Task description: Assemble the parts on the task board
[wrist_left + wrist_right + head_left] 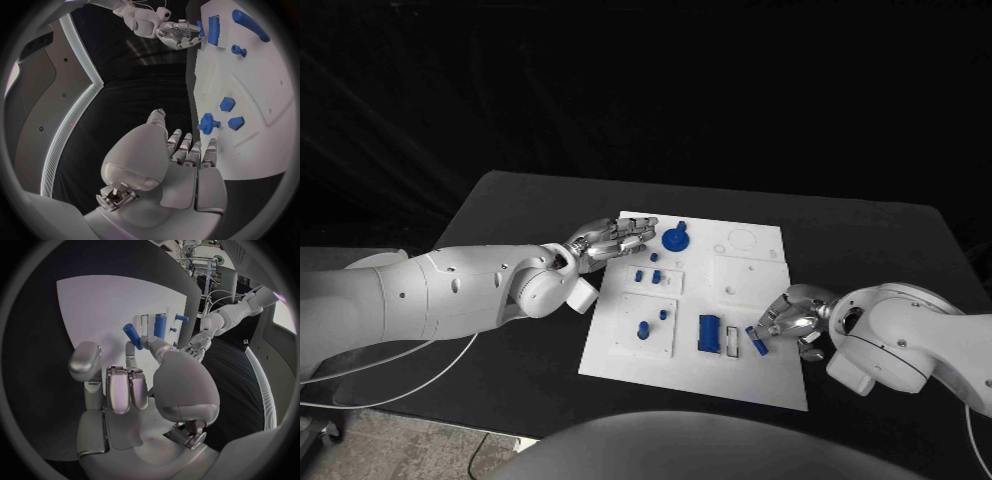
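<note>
The white board (747, 375) lies slanted in the middle of the black table (877, 240), a little right of centre in the head view.

My left hand (610, 240) reaches in from the left of the frame and rests at the board's upper left corner, fingers stretched out side by side over the edge. It holds nothing; the fingers lie loose and apart. In the left wrist view those fingers (190, 150) point toward a small blue gear (207, 124) that sits on the board just ahead of them, close but apart from the fingertips.

My right hand (788, 322) comes in from the right of the frame and sits at the board's right edge, lower middle of the picture. It grasps a short blue peg (757, 342), pinched between the thumb and a finger. The right wrist view shows the same peg (132, 335) tilted, sticking out past my fingertips above the white board (100, 305).

Just left of that hand in the head view, a blue rectangular block (710, 333) stands in the board's lower middle, with a narrow slot (734, 340) beside it, between the block and the peg. Further left lies a small blue oblong piece (643, 329). Near the top of the board, just right of my left hand, a round blue disc with a stub (676, 238) lies flat. Below it, two small blue pieces (646, 274) sit close together.
</note>
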Robot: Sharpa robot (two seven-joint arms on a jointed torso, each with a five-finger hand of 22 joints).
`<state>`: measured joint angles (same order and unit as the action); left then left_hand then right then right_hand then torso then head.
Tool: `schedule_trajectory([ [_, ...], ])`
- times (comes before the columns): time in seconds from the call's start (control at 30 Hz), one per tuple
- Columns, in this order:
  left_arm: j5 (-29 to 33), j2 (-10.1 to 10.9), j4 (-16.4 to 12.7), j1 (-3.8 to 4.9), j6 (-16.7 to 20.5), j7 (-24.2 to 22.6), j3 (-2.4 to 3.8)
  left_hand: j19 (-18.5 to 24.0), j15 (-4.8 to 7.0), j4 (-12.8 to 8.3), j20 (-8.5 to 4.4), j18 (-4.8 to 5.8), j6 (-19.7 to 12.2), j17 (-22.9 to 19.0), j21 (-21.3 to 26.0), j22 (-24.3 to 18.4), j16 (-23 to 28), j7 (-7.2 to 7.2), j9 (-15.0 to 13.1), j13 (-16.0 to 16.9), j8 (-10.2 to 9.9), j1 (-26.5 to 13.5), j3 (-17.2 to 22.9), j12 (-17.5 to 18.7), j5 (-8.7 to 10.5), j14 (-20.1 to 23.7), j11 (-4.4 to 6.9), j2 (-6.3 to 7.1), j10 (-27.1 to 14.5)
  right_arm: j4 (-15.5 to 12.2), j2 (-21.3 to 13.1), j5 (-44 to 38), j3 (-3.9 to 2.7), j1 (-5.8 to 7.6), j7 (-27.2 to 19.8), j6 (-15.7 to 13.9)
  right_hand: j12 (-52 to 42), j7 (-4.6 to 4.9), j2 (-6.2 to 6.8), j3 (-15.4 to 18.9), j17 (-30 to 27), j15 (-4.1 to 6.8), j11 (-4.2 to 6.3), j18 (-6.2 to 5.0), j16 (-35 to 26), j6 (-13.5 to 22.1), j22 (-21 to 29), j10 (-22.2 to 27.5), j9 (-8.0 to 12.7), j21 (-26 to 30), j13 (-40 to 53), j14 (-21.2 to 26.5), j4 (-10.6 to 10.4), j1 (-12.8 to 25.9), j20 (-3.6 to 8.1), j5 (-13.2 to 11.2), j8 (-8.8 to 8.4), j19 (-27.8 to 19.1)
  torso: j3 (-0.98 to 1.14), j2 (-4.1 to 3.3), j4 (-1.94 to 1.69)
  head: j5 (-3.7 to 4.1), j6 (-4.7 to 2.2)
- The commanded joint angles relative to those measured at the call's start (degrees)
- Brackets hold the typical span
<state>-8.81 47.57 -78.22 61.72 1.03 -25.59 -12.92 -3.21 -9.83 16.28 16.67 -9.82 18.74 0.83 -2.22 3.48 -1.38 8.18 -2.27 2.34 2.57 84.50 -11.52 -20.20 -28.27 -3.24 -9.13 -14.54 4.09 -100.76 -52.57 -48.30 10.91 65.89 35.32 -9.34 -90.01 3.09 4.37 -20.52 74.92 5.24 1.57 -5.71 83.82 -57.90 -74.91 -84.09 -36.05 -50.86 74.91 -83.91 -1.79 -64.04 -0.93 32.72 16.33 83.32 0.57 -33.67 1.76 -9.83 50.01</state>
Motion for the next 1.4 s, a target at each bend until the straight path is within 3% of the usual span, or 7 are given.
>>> schedule_trajectory([
  [0.03, 0.06, -0.1, -0.16, -0.04, -1.02, -0.23, 0.05, -0.32, -0.22, 0.0, -0.03, -0.55, 0.08, 0.1, -0.37, 0.08, -0.34, 0.21, -0.06, 0.08, 0.23, 0.53, 0.21, -0.33, -0.28, -0.05, -0.25, 0.18, -0.01, 0.36, 0.36, 2.74, 0.01, -0.34, 0.56, -2.46, 0.01, -0.44, -0.26, -0.03, 1.36, -0.03, -0.01, -0.63, -0.31, -0.18, -6.65, -5.91, -0.04, 0.39, 15.09, -3.69, -0.56, 0.88, -0.09, -0.83, 0.07, -0.12, 0.04, -0.03, 0.02, -0.05, -0.01],
  [0.13, 0.06, -0.1, -0.15, -0.04, -0.99, -0.18, 0.05, -0.34, -0.23, 0.0, -0.02, -0.55, 0.09, 0.1, -0.39, 0.1, -0.35, 0.21, -0.06, 0.08, 0.23, 0.52, 0.21, -0.34, -0.28, -0.07, -0.26, 0.19, 0.0, 0.5, 0.77, 3.47, 0.02, -0.68, 0.54, -3.01, 0.01, -0.38, -0.61, 0.12, 1.0, -0.09, -0.07, -0.68, -0.5, -0.03, -6.56, -5.91, -0.13, 0.76, 15.09, -3.62, -1.04, 1.4, -0.15, -2.05, 0.01, -0.28, 0.03, -0.02, 0.07, -0.06, -0.01],
  [0.43, 0.06, -0.22, -0.08, -0.04, -1.11, 0.06, 0.04, -0.34, -0.23, 0.0, -0.02, -0.55, 0.09, 0.1, -0.39, 0.1, -0.35, 0.21, -0.06, 0.08, 0.23, 0.52, 0.21, -0.34, -0.28, -0.07, -0.26, 0.19, 0.0, 0.32, 1.33, 4.25, 0.02, -1.21, 0.51, -3.39, 0.01, -0.33, -0.84, 0.19, 0.78, -0.12, -0.12, -0.75, -0.62, 0.07, -6.47, -5.91, -0.18, 1.19, 15.09, -3.57, -1.35, 1.73, -0.18, -2.65, -0.04, -0.4, 0.03, -0.04, -0.01, 0.12, -0.01],
  [1.4, 0.06, -0.29, 0.0, -0.04, -1.38, 0.48, 0.04, -0.4, -0.25, 0.02, -0.01, -0.54, 0.06, 0.11, -0.42, 0.12, -0.37, 0.21, -0.05, 0.08, 0.23, 0.5, 0.19, -0.33, -0.27, -0.1, -0.3, 0.24, 0.03, 0.05, 2.43, 1.04, 0.01, -1.62, 0.44, -2.68, 0.01, -0.25, -1.54, 0.44, -0.14, -0.22, -0.22, -0.97, -1.12, 0.49, -6.15, -5.91, -0.32, 2.63, 15.09, -3.4, -2.16, 2.53, -0.29, -5.65, -0.28, -0.78, 0.04, -0.03, 0.02, -0.07, -0.01],
])
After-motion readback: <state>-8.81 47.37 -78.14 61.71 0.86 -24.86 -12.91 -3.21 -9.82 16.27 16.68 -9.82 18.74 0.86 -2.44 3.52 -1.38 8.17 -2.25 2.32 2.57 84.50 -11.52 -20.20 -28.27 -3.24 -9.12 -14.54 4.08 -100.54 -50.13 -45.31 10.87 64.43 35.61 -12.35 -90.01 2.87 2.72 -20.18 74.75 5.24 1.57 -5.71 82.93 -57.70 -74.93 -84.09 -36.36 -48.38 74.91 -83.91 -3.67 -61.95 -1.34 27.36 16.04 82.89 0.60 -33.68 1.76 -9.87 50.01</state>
